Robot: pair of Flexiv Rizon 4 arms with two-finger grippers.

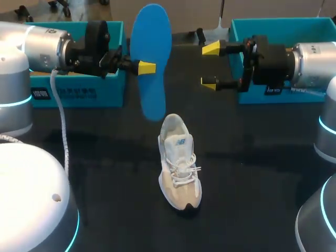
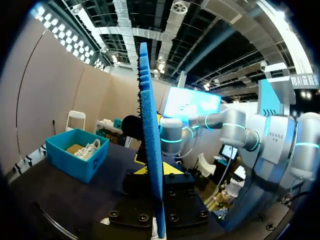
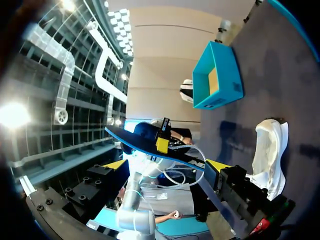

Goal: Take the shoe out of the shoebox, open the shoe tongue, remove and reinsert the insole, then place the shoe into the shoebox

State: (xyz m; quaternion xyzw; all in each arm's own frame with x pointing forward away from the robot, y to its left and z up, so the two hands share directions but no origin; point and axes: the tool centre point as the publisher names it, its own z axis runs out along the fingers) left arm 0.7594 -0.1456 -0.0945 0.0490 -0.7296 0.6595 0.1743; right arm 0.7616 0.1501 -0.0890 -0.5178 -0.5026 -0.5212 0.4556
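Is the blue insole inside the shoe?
No, the left end effector holds the blue insole up in the air, apart from the white shoe.

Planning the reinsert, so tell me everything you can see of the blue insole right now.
The blue insole is a thin, foam-looking, foot-shaped sheet. It is out of the shoe, held in the air above the table, roughly upright, wider end up. The left gripper pinches it near mid-length, a yellow tip on each face. The open right gripper stands apart from it; nothing else touches it.
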